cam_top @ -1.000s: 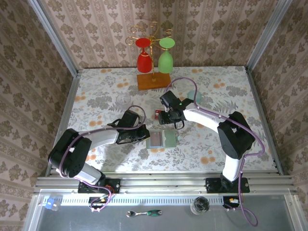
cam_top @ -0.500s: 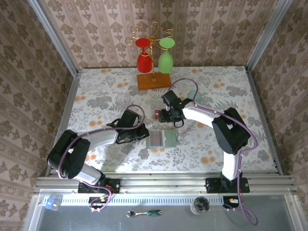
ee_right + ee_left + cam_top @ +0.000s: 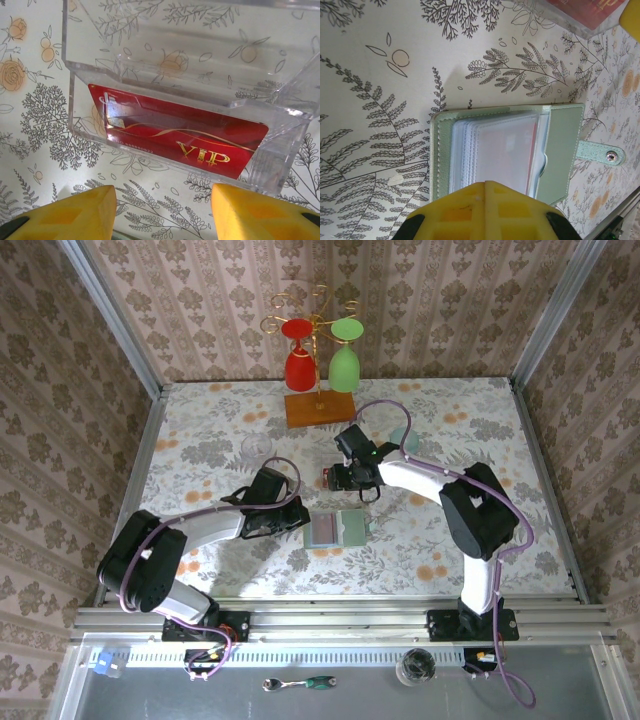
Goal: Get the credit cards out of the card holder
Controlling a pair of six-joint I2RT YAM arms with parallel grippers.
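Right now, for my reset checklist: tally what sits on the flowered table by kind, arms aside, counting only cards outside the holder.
Stemmed glasses: 2, red glass and green glass
Glass rack: 1
Clear glass: 1
Teal cup: 1
Clear tray: 1
Red card, in the tray: 1
Card holder: 1
Total: 8

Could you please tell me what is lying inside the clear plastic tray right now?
One red card with gold VIP lettering stands tilted in the clear tray. The red card itself hides whether another card sits beneath it.
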